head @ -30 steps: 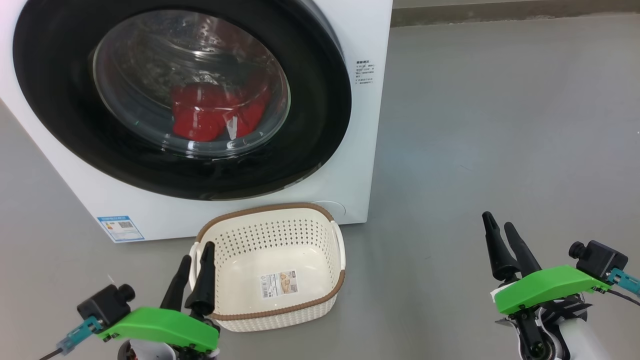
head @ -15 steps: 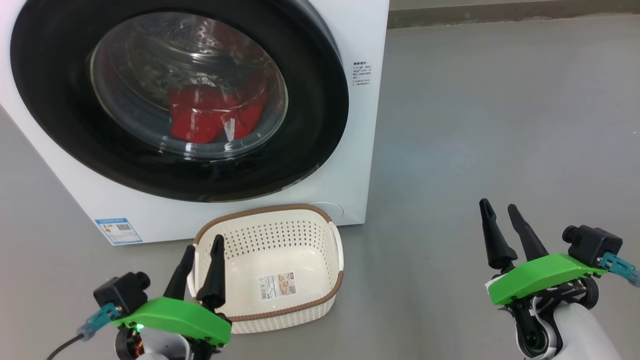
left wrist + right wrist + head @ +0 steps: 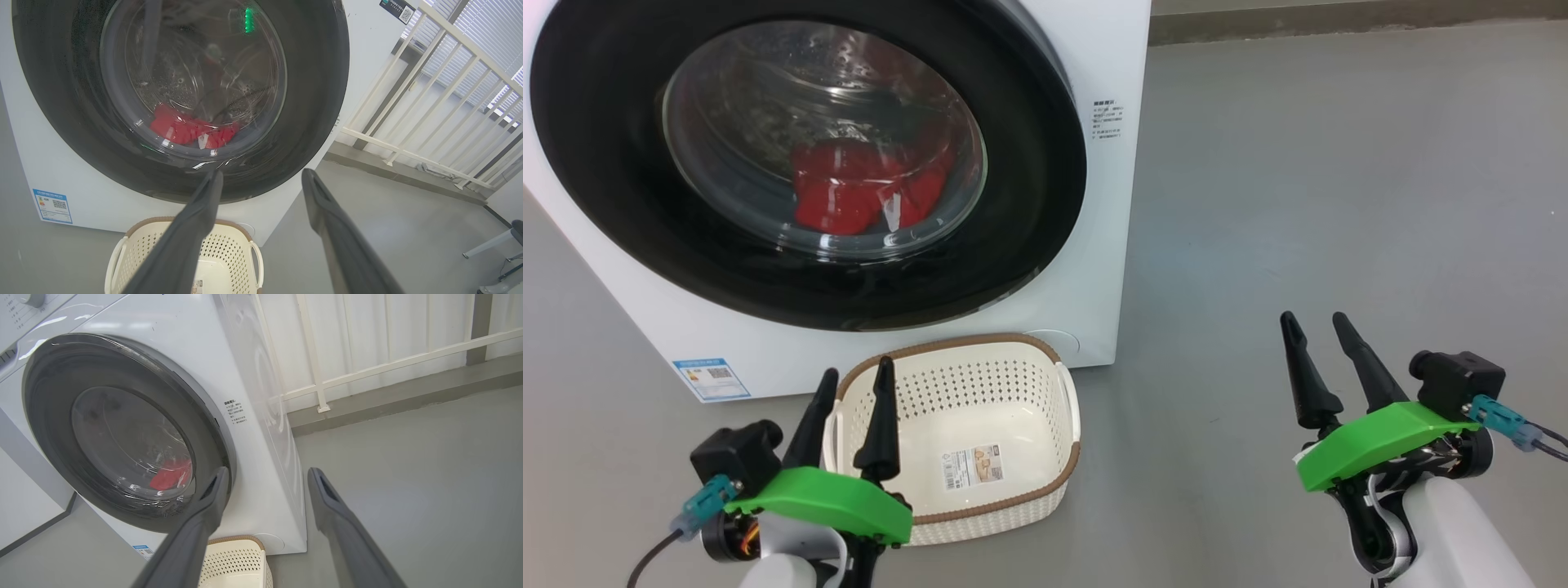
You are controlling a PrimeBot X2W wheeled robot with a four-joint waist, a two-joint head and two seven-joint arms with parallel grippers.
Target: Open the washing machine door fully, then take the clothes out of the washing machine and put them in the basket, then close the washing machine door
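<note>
My left gripper (image 3: 857,366) and right gripper (image 3: 1313,315) hang spread, empty; door (image 3: 621,204) shut, its top cut off; clothes (image 3: 837,196) blurred behind it

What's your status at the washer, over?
Left gripper and right gripper open, empty. Washing machine door shut, red clothes inside. Basket on floor before the machine, no clothes in it. Nothing blocks the door.

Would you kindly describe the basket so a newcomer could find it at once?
Find the big white washing machine with its round black door. On the grey floor just before it stands the basket. It is the only cream, perforated tub there, with a brown rim and a paper label inside.
</note>
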